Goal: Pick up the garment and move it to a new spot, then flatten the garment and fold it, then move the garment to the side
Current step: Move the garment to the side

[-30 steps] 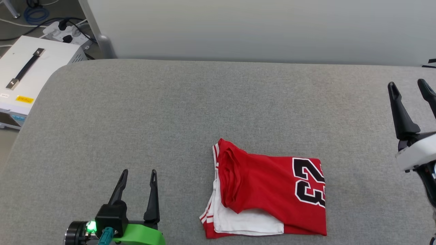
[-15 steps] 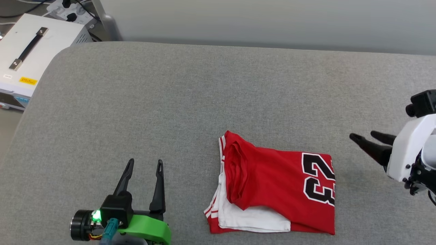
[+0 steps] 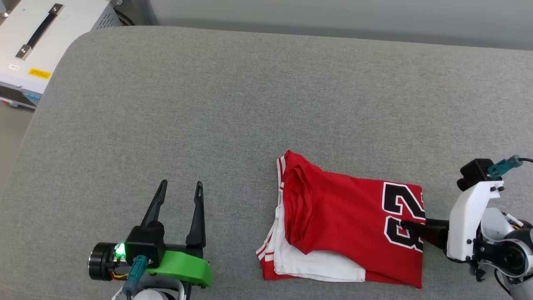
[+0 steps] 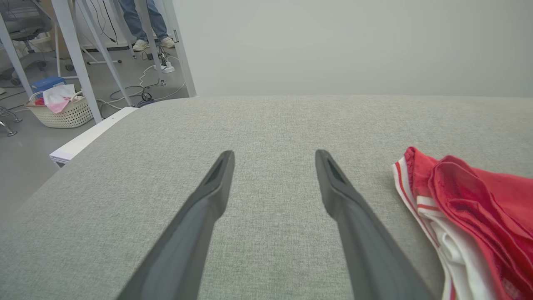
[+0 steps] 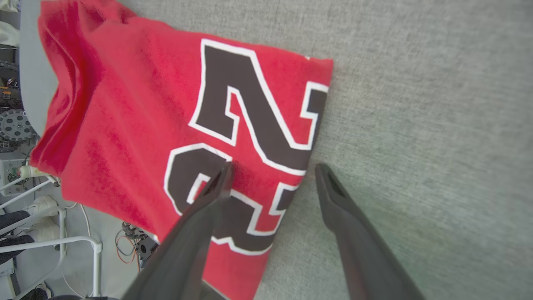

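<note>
folded red garment (image 3: 341,221), black white-edged numerals (image 3: 399,199) up; left tool (image 3: 181,183) and right tool (image 5: 275,166) spread wide, empty.

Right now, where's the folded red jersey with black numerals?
Head view, lower right of centre: red jersey lies on the grey fabric table, open right gripper straddling its numeral edge.

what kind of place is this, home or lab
Probably a robotics lab or workshop: a white instrument case beside the grey fabric-covered table, loose cables on the floor, and metal frame legs.
</note>
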Controlling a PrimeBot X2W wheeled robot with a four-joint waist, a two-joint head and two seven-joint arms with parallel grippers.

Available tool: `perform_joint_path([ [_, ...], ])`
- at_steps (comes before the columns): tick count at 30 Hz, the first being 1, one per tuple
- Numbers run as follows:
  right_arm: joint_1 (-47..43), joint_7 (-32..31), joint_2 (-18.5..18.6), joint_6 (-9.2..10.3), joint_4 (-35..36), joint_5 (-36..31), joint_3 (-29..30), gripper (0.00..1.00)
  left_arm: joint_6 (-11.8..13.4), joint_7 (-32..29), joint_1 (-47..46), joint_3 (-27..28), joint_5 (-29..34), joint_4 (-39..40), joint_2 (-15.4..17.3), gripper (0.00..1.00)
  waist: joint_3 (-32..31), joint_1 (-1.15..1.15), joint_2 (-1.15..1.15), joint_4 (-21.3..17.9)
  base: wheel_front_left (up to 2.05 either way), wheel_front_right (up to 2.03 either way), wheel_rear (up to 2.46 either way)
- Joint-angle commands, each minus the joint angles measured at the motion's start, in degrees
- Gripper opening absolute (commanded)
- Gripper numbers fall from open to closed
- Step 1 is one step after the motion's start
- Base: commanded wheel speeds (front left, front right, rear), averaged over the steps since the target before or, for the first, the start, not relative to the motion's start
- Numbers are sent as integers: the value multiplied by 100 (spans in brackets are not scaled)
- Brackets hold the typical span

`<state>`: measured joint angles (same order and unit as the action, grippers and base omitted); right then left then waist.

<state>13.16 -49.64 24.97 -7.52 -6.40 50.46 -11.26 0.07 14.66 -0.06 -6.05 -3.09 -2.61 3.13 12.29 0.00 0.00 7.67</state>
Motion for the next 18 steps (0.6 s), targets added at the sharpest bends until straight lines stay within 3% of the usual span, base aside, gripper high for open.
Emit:
perform_joint_path([
  [1,-49,40,-38,3,-61,22,-76,100,1,34,-115,-8,-49,15,-25,100,93,0,0,50,0,0,0],
  [10,-112,232,-329,3,-406,346,-563,100,2,34,-230,-61,-71,25,-25,100,299,0,0,118,0,0,0],
  [15,-84,426,-282,3,-445,394,-773,100,12,34,-268,-70,-82,10,-25,100,330,0,0,121,0,0,0],
  [16,-78,496,-243,3,-447,400,-801,45,17,34,-271,-72,-85,4,-25,100,323,0,0,119,0,0,0],
  [18,-58,649,-175,3,-438,409,-834,0,29,34,-271,-72,-94,-5,-25,100,309,0,0,106,0,0,0],
])
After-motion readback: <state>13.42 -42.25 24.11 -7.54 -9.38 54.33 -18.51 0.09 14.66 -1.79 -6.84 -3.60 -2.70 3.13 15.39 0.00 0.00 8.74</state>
